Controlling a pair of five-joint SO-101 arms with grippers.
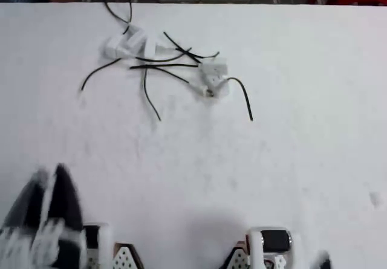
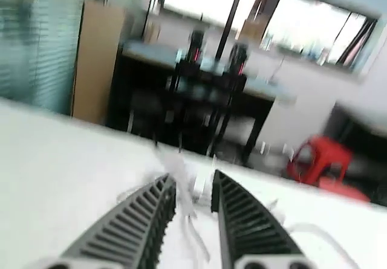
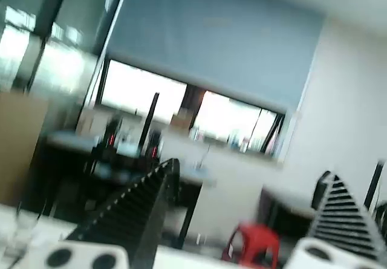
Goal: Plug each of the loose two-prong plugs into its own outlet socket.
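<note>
Looking down in the high view, the white plugs and sockets lie on the far half of the table (image 1: 302,160), left of centre. I count two clumps: a left clump (image 1: 129,43) and a right clump (image 1: 212,71), tangled in black leads (image 1: 163,66). I cannot tell plugs from sockets, so I cannot give a count of each. The tangle's long axis runs left to right. The arm at the near left edge, which I judge to be the left arm, has the left gripper (image 1: 50,172) nearer the clumps, which lie far and to the right of it.

In the left wrist view, the left gripper (image 2: 193,183) points at the clumps straight ahead, its jaws narrowly parted and empty.

In the right wrist view, the right gripper (image 3: 251,175) is spread wide, empty and aimed up into the room.
</note>
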